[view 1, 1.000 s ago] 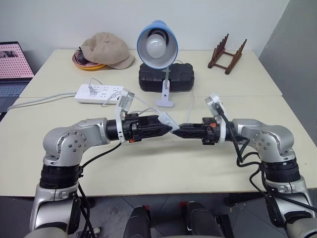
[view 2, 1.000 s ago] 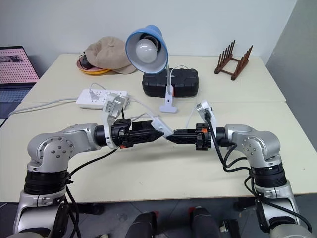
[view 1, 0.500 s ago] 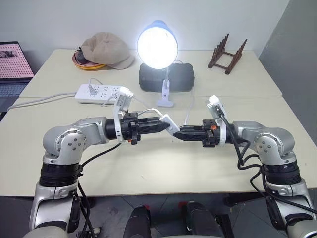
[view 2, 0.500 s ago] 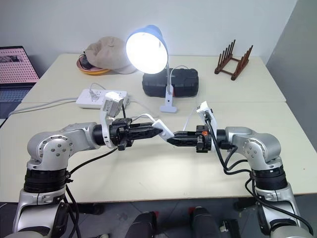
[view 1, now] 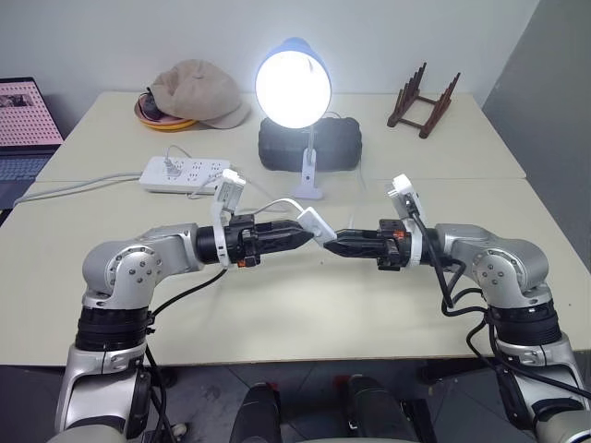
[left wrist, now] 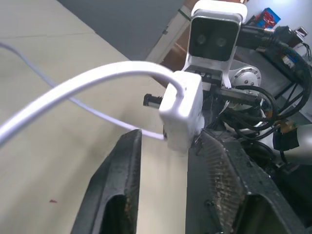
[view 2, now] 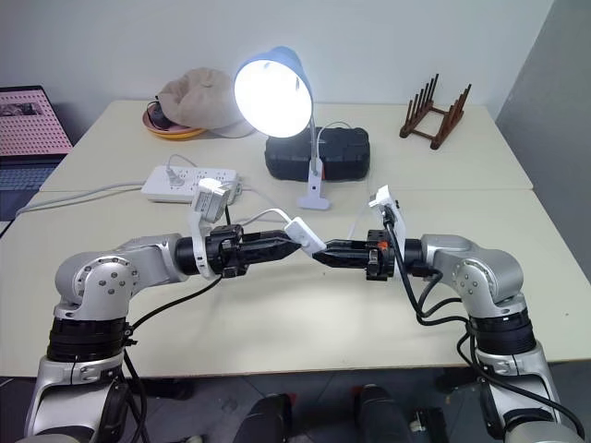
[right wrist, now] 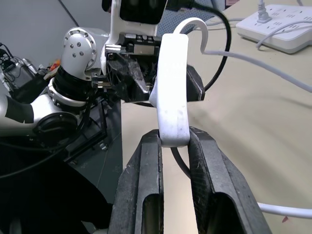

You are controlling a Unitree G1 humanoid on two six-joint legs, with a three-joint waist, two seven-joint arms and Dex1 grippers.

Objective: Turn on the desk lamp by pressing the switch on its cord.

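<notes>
Right end effector (right wrist: 173, 146) pinches your switch (right wrist: 171, 87) tight; the wrist view shows that. Left end effector (left wrist: 168, 146) gapes around it, fingers apart. Lamp (view 1: 294, 83) glows.

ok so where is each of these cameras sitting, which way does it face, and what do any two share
Left and right eye views: head, looking forward and down at the lit light-blue desk lamp and pale table; both arms show.
Left wrist view: looks along the left gripper, fingers apart beside the small white oblong switch; the right arm lies beyond.
Right wrist view: looks along the right gripper, clamped on the switch; the left arm lies beyond.
Shared: both wrist views show the switch and thin white cord.
</notes>
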